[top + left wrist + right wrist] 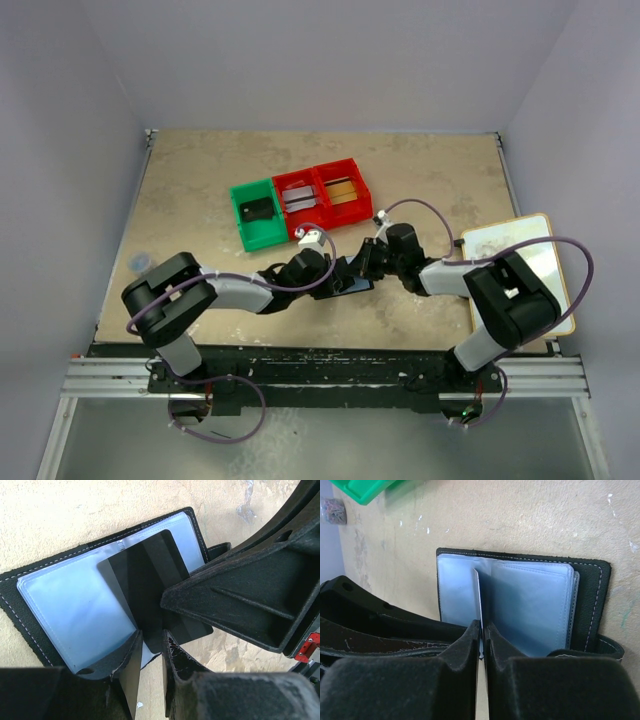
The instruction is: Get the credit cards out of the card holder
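Note:
The card holder (60, 605) lies open on the table, its pale blue sleeves facing up; it also shows in the top view (352, 284) and the right wrist view (592, 595). A black credit card (150, 575) is out of its sleeve. My left gripper (149, 637) is open by a narrow gap, and the card's near corner lies in that gap. My right gripper (481, 625) is shut on the black card and holds it up on edge. One of its fingers (240, 595) lies over the card's far side. Both grippers meet at the holder (345, 272).
A green bin (255, 213) holds a black card. Beside it, one red bin (300, 193) holds a silver card and another red bin (343, 185) holds a gold card. They stand just behind the holder. A white board (520, 262) lies at the right edge.

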Tool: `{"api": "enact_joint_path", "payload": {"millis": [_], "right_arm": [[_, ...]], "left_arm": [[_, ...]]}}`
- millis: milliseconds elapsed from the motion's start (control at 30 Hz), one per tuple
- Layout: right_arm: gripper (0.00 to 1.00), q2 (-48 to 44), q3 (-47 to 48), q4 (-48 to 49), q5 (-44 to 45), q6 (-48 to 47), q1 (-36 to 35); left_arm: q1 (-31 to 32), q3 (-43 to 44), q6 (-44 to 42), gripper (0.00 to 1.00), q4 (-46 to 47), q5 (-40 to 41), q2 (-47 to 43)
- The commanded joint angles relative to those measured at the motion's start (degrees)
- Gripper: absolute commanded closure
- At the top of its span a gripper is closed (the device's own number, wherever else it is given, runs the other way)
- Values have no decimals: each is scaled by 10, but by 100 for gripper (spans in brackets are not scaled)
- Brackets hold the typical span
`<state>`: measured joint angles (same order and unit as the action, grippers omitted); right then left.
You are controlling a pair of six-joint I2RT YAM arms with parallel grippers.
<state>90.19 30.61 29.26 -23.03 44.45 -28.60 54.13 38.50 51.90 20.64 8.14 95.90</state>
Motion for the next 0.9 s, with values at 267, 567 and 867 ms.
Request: {"api": "enact_joint_path", "payload": {"millis": [267,567,867], "right_arm": [[100,-58,-16,-12,54,5,-4],[100,-111,-50,23,66,12,-4],[100,-182,-73,86,74,-20,-21]], "left_arm": [[1,-41,5,81,-3,58,-88],[1,-91,12,66,-10,135,-184],[1,-145,41,40,-122,286,-347]]}}
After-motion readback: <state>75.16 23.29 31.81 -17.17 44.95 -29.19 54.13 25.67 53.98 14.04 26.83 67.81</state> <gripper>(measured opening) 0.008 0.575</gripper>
